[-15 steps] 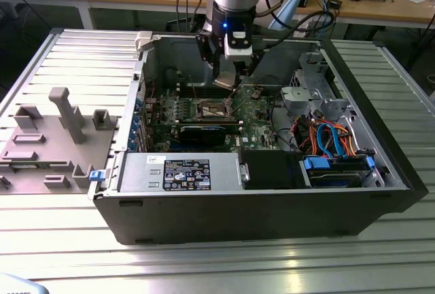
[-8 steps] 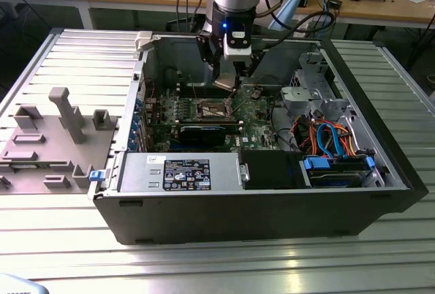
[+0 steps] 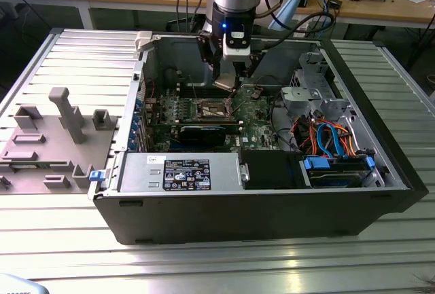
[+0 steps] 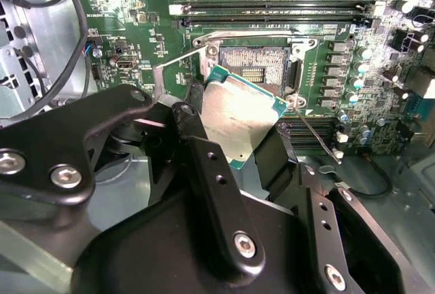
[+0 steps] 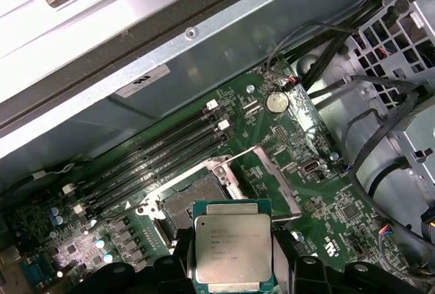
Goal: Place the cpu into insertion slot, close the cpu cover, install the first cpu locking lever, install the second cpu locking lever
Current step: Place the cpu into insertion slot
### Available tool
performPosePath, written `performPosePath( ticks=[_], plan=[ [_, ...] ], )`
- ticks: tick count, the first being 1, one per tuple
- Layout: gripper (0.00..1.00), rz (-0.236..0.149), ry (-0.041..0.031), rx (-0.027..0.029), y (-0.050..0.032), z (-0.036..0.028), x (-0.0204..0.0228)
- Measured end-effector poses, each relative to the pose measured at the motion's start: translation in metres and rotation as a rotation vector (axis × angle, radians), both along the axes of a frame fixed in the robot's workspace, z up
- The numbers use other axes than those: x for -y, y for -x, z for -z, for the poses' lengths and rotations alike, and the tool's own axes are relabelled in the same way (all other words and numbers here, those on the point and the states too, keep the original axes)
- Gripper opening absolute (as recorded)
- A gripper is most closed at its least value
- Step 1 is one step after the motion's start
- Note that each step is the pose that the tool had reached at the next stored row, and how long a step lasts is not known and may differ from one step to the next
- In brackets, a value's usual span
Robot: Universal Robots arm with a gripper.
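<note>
Second wrist view has the claw (image 4: 234,141) closed on the cpu (image 4: 238,114). Its black fingers (image 4: 194,127) press against opposite edges of the chip, and the silvery top and green rim show between them. In the first wrist view the same grip appears, with the cpu (image 5: 233,248) held flat between the finger ends and its metal face toward the camera.

Just beyond the chip lies the insertion slot (image 4: 255,70), a dark square socket with a silvery rim on the green motherboard (image 4: 122,29). The socket is bare, and its contact field is exposed. The chip hangs near one corner of it, apart from it and not seated. Whether it is exactly level with the board I cannot tell.

Beside the socket the cpu cover (image 4: 175,71) stands swung open, clear of the opening. A thin locking lever (image 4: 316,131) juts away from the socket's corner, apparently released and not hooked down.

In the exterior view the arm reaches down into the open computer case (image 3: 272,199), which lies on the slatted metal table (image 3: 204,267).

By my reading the work is at its first step. The chip is picked up and brought close to the socket, but none of the four steps is finished. Seating the chip, closing the cover and fastening both levers are all undone.
</note>
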State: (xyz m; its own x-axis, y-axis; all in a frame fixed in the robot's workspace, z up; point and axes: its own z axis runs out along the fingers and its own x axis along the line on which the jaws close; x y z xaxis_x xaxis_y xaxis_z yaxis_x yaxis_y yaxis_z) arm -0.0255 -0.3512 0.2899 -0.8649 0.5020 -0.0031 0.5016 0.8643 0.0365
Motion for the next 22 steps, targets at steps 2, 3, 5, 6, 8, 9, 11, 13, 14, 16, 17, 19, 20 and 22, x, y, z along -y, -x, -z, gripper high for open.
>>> performPosePath(
  ticks=[2, 3, 5, 6, 8, 9, 11, 13, 14, 16, 17, 19, 20, 22],
  plan=[
    [0.55, 0.004, 0.0008, 0.0, 0.0, 0.0001, 0.0],
    [0.55, 0.008, 0.0015, 0.0, 0.0, 0.0003, 0.0],
    [0.55, 0.012, 0.0022, 0.0, 0.0, 0.0004, 0.0],
    [0.55, 0.015, 0.0029, 0.0, 0.0, 0.0005, 0.0],
    [0.55, 0.019, 0.0036, 0.0, 0.0, 0.0006, 0.0],
    [0.55, 0.022, 0.0042, 0.0, 0.0, 0.0007, 0.0],
    [0.55, 0.026, 0.005, 0.0, 0.0, 0.0008, 0.0],
    [0.55, 0.033, 0.0062, 0.0, 0.0, 0.001, 0.0],
    [0.55, 0.035, 0.0066, 0.0, 0.0, 0.0011, 0.0],
    [0.55, 0.04, 0.0075, -0.0001, 0.0, 0.0012, 0.0],
    [0.55, 0.043, 0.008, 0.0, 0.0, 0.0013, 0.0],
    [0.55, 0.047, 0.0087, 0.0, 0.0, 0.0015, 0.0],
    [0.55, 0.05, 0.0091, 0.0, 0.0, 0.0016, 0.0],
    [0.55, 0.054, 0.0097, 0.0, 0.0, 0.0017, 0.0]
  ],
)
